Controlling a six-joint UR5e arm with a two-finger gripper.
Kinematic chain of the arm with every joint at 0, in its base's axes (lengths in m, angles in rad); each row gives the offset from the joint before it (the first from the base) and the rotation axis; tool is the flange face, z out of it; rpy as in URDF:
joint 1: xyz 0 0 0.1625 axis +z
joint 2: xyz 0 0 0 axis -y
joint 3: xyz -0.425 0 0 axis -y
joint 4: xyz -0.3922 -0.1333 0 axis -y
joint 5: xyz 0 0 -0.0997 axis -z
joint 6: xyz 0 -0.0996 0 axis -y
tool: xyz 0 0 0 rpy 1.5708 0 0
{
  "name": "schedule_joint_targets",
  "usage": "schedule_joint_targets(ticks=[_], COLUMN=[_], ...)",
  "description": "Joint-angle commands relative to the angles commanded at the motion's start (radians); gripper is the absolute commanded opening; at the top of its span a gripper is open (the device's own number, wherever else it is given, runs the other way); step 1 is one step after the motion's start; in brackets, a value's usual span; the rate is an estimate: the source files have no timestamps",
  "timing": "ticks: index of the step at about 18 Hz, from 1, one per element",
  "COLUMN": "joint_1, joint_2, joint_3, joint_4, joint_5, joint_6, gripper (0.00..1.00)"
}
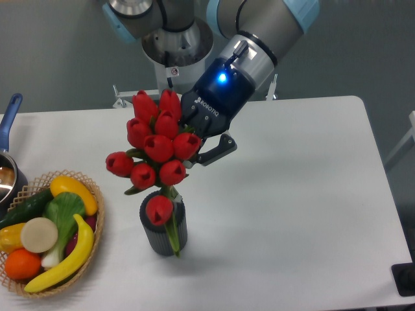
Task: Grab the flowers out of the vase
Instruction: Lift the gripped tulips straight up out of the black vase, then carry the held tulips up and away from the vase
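White table [292,194]: vase [163,232], basket [97,223], pot [8,170].

Red flowers [159,146] with green stems rise above a dark grey ribbed vase [155,232]. The desk [292,194] is white. The black hand [194,146] shows a blue light.

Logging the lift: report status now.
Gripper shut on the flowers, bunch raised. Drooping bloom and stem ends overlap the vase; not clear yet. Nothing blocking above.
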Motion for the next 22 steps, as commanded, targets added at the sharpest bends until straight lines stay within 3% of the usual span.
schedule_joint_targets(ticks=[14, 22], joint_1=[0.187, 0.275], joint_2=[-0.014, -0.015], joint_3=[-0.014, -0.086], joint_4=[0.000, 0.002], joint_5=[-0.054, -0.054], joint_6=[0.021, 0.106], gripper=[0.43, 0.43])
